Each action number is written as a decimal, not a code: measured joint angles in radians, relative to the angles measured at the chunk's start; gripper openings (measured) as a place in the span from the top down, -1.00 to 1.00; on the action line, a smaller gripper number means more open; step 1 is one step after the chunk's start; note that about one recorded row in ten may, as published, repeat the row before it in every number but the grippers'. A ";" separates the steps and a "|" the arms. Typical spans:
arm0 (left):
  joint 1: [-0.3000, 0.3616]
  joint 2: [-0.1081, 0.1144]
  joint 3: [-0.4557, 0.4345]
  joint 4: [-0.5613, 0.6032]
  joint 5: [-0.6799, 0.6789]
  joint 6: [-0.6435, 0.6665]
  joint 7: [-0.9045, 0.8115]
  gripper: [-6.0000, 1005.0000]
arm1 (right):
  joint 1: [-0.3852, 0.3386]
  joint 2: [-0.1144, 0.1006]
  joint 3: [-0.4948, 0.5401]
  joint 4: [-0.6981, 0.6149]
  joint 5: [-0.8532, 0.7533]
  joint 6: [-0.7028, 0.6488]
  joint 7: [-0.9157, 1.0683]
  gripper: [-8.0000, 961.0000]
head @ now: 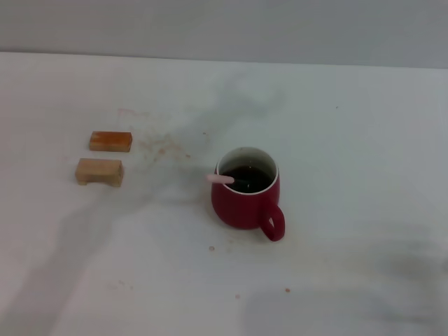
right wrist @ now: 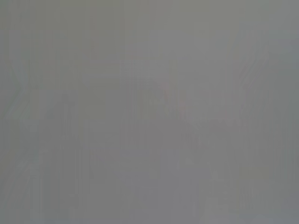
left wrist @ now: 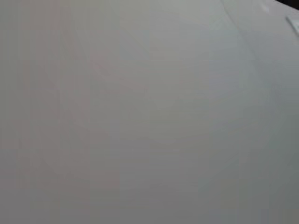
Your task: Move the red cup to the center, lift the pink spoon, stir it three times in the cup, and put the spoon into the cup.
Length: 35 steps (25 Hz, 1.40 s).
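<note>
The red cup stands upright near the middle of the white table in the head view, its loop handle turned toward the front right. The pink spoon rests inside it, the pale pink handle poking out over the cup's left rim and the rest lost in the dark inside. Neither gripper shows in any view; both wrist views hold only a plain pale surface.
An orange wooden block and a tan wooden block lie one behind the other at the left of the table. Faint stains and crumbs mark the tabletop around the cup. A grey wall runs along the table's far edge.
</note>
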 joint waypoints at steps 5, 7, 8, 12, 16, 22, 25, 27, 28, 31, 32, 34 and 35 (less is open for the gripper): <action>-0.155 0.019 -0.112 0.112 0.340 -0.223 -0.675 -0.58 | -0.003 -0.001 0.000 -0.005 0.001 0.000 0.000 0.98; -0.229 -0.020 -0.243 0.212 0.356 -0.402 -0.838 -0.58 | -0.002 0.000 0.000 -0.006 0.001 0.000 0.000 0.98; -0.255 -0.040 -0.299 0.247 0.358 -0.478 -0.891 -0.58 | -0.001 0.000 0.000 -0.006 0.001 0.002 0.000 0.98; -0.211 -0.052 -0.332 0.203 0.529 -0.550 -0.895 -0.59 | 0.003 0.000 0.000 -0.007 -0.001 0.010 0.000 0.98; -0.120 -0.054 -0.050 0.114 0.882 -0.216 -0.720 -0.60 | 0.002 0.002 0.000 -0.007 -0.001 0.012 0.000 0.98; -0.083 -0.055 0.271 0.202 1.159 0.392 -0.618 -0.60 | 0.008 0.001 0.000 -0.005 -0.002 0.012 0.000 0.98; -0.063 -0.053 0.370 0.296 1.176 0.690 -0.701 -0.60 | 0.012 0.001 0.000 -0.008 -0.002 0.016 0.000 0.98; -0.045 -0.049 0.441 0.412 1.272 0.969 -0.877 -0.60 | 0.015 0.001 0.000 -0.009 -0.002 0.021 0.000 0.98; -0.037 -0.049 0.455 0.450 1.319 1.050 -0.961 -0.60 | 0.016 0.001 0.000 -0.009 -0.002 0.024 0.000 0.98; 0.006 -0.052 0.448 0.533 1.492 1.252 -1.272 -0.60 | 0.021 0.001 0.000 -0.009 -0.002 0.029 0.000 0.98; 0.016 -0.049 0.441 0.545 1.518 1.273 -1.346 -0.60 | 0.022 0.001 0.000 -0.009 -0.002 0.031 0.000 0.98; 0.031 -0.038 0.410 0.588 1.573 1.292 -1.552 -0.59 | 0.023 0.001 0.000 -0.010 -0.002 0.033 0.000 0.98; 0.033 -0.036 0.400 0.602 1.587 1.296 -1.601 -0.59 | 0.023 0.000 0.000 -0.011 -0.002 0.034 0.000 0.98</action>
